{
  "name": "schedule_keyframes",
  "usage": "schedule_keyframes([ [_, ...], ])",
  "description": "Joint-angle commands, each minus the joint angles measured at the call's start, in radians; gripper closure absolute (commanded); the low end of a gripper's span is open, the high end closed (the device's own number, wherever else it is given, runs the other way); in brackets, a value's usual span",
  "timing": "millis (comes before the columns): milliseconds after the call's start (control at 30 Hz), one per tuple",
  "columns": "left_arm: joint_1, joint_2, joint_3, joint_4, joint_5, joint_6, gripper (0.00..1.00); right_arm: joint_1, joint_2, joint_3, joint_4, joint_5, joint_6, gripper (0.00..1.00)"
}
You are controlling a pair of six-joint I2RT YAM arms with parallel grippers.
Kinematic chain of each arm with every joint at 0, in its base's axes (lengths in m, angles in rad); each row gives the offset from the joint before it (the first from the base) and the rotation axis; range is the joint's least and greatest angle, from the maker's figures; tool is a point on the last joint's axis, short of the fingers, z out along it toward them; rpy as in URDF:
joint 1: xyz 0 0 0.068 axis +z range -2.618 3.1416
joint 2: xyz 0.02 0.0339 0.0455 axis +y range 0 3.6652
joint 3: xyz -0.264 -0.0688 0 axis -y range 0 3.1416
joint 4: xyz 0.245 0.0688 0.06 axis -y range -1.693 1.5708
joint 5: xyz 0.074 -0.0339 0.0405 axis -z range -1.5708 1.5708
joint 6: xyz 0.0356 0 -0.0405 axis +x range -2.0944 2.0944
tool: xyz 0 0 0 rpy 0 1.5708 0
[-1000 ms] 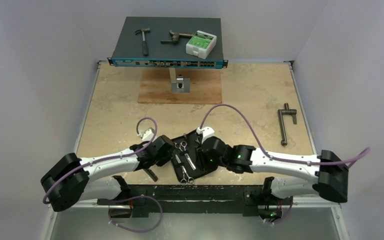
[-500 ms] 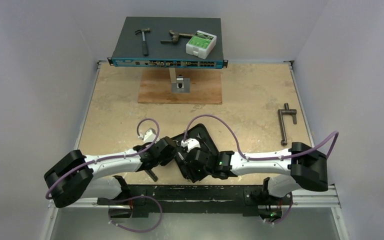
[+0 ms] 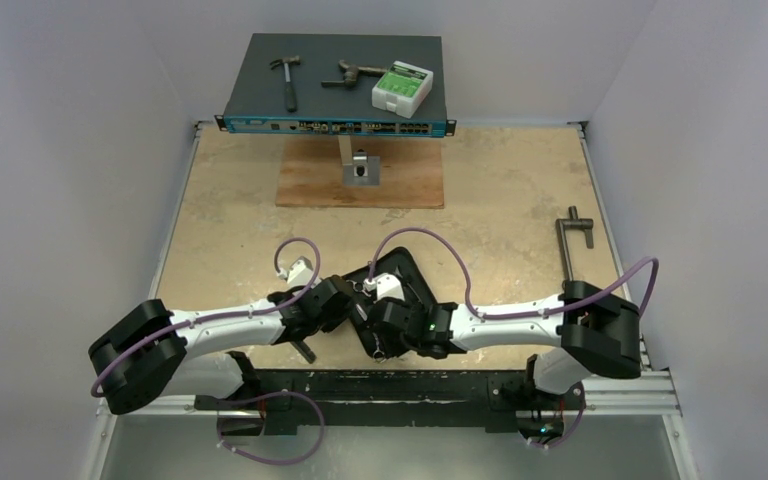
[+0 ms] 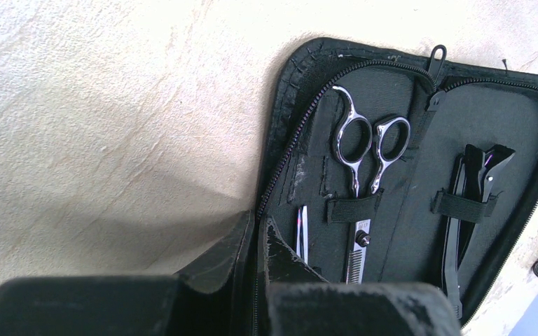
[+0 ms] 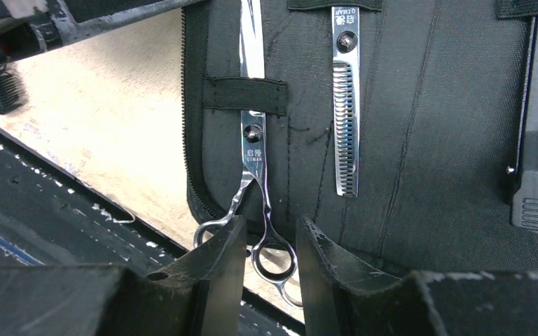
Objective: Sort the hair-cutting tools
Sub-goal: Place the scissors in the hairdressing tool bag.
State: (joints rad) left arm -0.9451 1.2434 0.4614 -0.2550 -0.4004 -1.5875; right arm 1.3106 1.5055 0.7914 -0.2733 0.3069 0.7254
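The left gripper sits clenched at the edge of the zip case; the right gripper, jaws apart, straddles the handle of the scissors, which it probably needs to close on next.

Glossy metal scissors, matt cloth case.

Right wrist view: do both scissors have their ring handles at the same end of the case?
No, the plain scissors have their rings at the case edge where the toothed scissors show their blade tip.
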Motion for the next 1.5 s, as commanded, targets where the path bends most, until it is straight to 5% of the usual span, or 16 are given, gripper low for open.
schedule_keyframes([
  [0, -0.011, 0.015, -0.02, -0.018, 0.0, -0.005, 1.0, 0.005, 0.022, 0.039, 0.013, 0.035, -0.003, 0.7],
  [300, -0.019, 0.031, -0.004, -0.004, 0.006, 0.019, 1.0, 0.004, 0.057, 0.031, 0.054, -0.011, -0.02, 0.77],
  [600, -0.04, 0.029, 0.0, 0.001, 0.003, 0.052, 1.0, 0.003, 0.074, 0.05, 0.057, -0.024, -0.036, 1.0],
  [1467, -0.097, 0.016, -0.043, 0.055, 0.019, 0.075, 1.0, -0.111, 0.12, 0.019, 0.195, -0.104, 0.041, 1.0],
])
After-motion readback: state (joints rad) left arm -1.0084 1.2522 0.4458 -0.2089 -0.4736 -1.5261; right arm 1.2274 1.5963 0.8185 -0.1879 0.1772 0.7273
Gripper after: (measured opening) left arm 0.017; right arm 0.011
